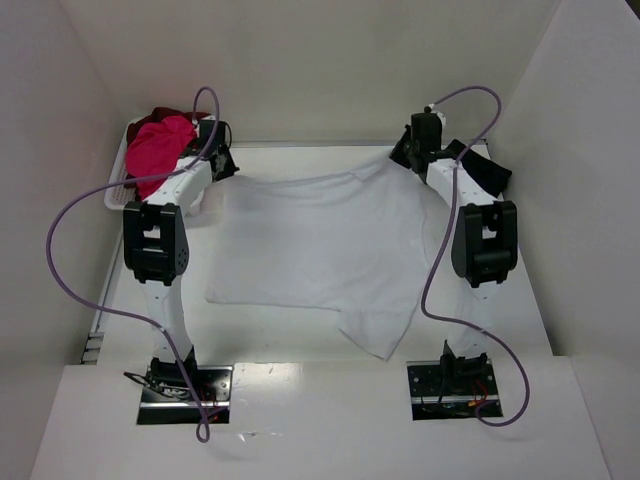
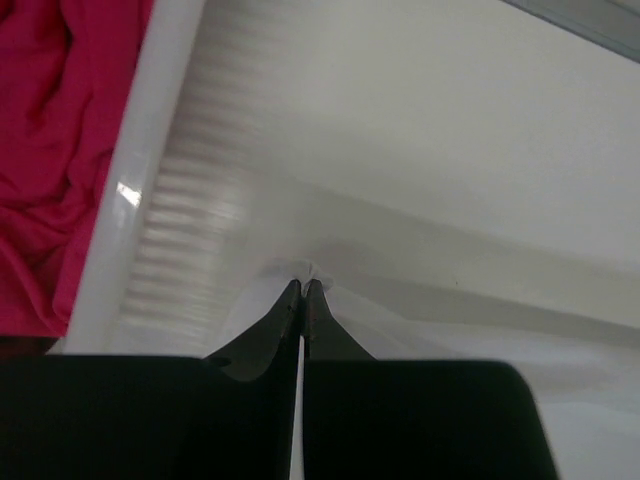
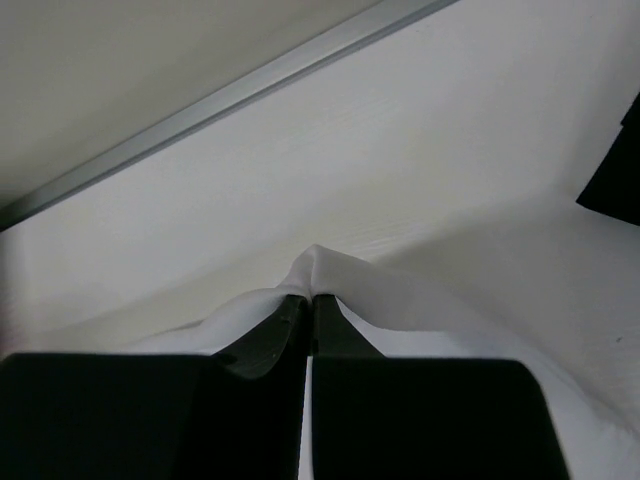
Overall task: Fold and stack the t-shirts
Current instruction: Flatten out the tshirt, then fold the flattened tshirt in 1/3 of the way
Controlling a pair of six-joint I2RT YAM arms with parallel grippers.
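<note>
A white t-shirt (image 1: pixel 320 240) lies spread over the middle of the table, one sleeve trailing toward the near edge. My left gripper (image 1: pixel 215 160) is shut on its far left corner, next to the basket. In the left wrist view the left gripper (image 2: pixel 303 285) pinches a small tuft of the white t-shirt (image 2: pixel 420 310). My right gripper (image 1: pixel 408 152) is shut on the far right corner; the right wrist view shows the right gripper (image 3: pixel 309 297) with a peak of white t-shirt (image 3: pixel 330 265) rising from its tips. A bright pink t-shirt (image 1: pixel 160 150) and a dark red t-shirt (image 1: pixel 152 120) fill the basket.
A white slatted basket (image 1: pixel 118 190) stands at the far left; its rim (image 2: pixel 130 190) runs close beside my left fingers. A black cloth (image 1: pixel 480 165) lies at the far right behind the right arm. White walls enclose the table on three sides.
</note>
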